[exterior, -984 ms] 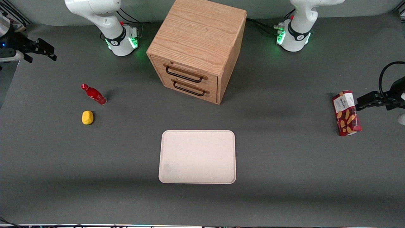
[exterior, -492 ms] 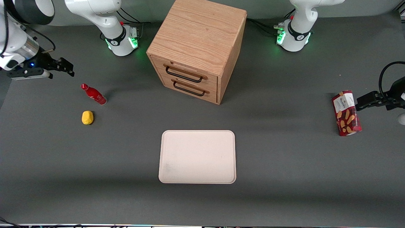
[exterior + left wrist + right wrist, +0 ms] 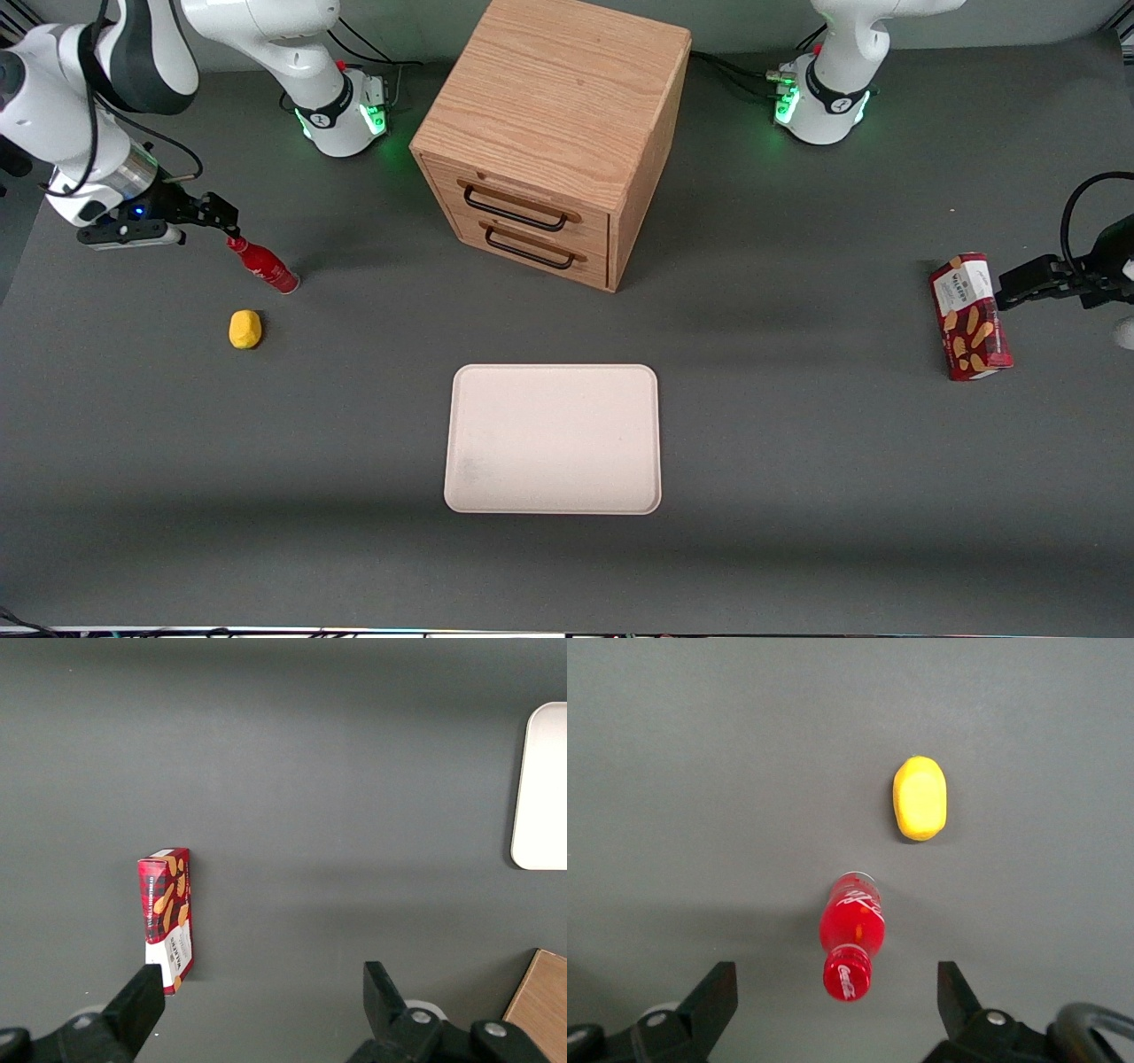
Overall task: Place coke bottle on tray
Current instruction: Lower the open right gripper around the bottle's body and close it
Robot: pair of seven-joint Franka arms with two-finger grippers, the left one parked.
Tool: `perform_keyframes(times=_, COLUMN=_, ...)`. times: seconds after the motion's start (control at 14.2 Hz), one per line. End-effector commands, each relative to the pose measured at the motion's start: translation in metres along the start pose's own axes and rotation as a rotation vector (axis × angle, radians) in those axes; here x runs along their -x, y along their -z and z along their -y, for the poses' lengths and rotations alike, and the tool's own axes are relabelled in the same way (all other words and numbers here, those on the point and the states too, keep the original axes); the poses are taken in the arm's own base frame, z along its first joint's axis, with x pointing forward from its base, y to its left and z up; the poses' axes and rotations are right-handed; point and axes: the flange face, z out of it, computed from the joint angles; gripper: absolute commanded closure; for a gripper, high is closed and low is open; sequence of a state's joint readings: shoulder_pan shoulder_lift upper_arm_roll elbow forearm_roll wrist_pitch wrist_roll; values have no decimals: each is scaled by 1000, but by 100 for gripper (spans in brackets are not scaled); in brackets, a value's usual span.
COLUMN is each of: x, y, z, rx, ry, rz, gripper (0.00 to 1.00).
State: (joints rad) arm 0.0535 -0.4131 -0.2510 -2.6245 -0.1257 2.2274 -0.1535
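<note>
The coke bottle [image 3: 264, 265] is small and all red, with a red cap. It stands on the grey table toward the working arm's end. My right gripper [image 3: 221, 215] hovers open and empty well above its cap. In the right wrist view the bottle [image 3: 851, 926] shows from above, with its cap between the two spread fingers [image 3: 716, 995] of the gripper [image 3: 837, 999], touching neither. The pale cream-pink tray [image 3: 554, 439] lies empty, nearer the front camera at the table's middle. Its edge also shows in the left wrist view [image 3: 542, 788].
A yellow lump [image 3: 245, 329] lies close to the bottle, nearer the front camera, and shows in the right wrist view [image 3: 920, 798]. A wooden two-drawer cabinet [image 3: 554, 133] stands farther back than the tray. A red biscuit box [image 3: 970, 316] lies toward the parked arm's end.
My right arm has swung in from the table's edge toward the bottle. Its open gripper now hovers well above the bottle's cap. The bottle, lump and tray have not moved.
</note>
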Motion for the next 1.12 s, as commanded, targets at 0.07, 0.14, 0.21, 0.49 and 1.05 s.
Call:
perform_keyframes(times=0.07, x=9, y=-37, z=-2, rx=7, ry=19, rz=-18, gripper=0)
perform_keyframes(times=0.14, x=9, y=-42, z=-4, rx=7, ry=15, rz=-20, gripper=0)
perform_keyframes(times=0.21, x=8, y=-48, z=-4, rx=8, ry=14, rz=-18, gripper=0)
perform_keyframes(times=0.49, x=11, y=-61, z=-5, rx=6, ry=10, rz=-17, gripper=0)
perform_keyframes(times=1.05, x=18, y=-66, z=-7, rx=-3, ry=-1, rz=4, gripper=53)
